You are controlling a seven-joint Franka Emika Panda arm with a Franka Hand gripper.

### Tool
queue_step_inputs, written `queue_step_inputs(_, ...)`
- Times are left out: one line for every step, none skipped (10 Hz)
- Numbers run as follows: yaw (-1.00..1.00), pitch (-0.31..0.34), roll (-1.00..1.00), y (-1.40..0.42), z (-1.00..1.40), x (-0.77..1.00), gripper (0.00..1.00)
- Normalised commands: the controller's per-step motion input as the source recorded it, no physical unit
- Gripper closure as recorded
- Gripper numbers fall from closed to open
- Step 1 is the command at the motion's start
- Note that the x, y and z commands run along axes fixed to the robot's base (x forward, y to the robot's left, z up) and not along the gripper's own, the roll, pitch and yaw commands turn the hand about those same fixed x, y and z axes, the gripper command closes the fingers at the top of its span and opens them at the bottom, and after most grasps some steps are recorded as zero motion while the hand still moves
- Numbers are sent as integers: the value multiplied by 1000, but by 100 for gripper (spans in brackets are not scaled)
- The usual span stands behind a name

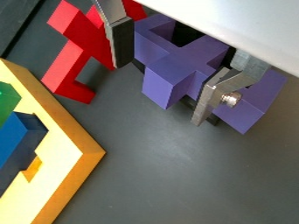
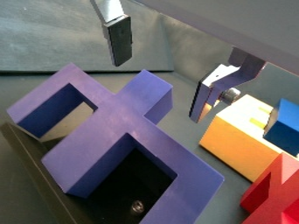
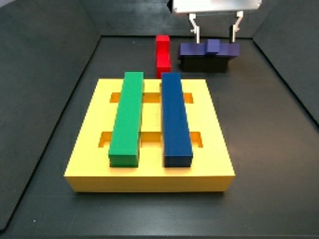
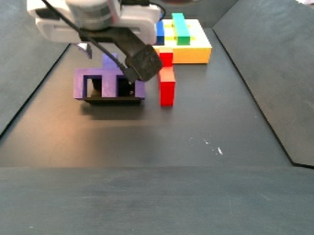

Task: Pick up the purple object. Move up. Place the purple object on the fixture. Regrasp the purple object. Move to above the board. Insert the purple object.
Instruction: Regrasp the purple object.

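While spread wide apart, gripper (image 2: 163,74) jaws holding nothing, above purple object (image 2: 117,131). Resting on fixture (image 3: 206,63) beside red block (image 3: 162,51).

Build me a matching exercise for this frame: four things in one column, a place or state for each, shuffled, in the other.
1. matte purple arch block
2. upright red block
3. long green bar
4. hand

a. open, above the purple block
b. lying in the flat yellow slotted board
c. resting on the low black fixture
d. standing on the floor beside the fixture

Pairs: 1-c, 2-d, 3-b, 4-a
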Motion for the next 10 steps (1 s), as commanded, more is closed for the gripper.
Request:
queue_step_inputs(0, 0, 334, 0, 17, 23, 0)
queue_step_inputs(0, 0, 391, 63, 0, 0, 0)
queue_step_inputs(0, 0, 629, 77, 0, 0, 0)
queue_step_inputs(0, 0, 671, 91, 86, 6, 0)
queue_step_inputs(0, 6, 629, 77, 220, 9, 0)
queue_step_inputs(0, 0, 940, 0, 249, -66, 0)
queue_step_inputs(0, 0, 1000, -131, 260, -6, 0)
queue_step_inputs(0, 0, 1000, -109, 183, 0, 0)
queue_step_inputs(0, 0, 1000, -166, 3, 0, 0)
queue_step_inputs(0, 0, 1000, -157, 11, 0, 0)
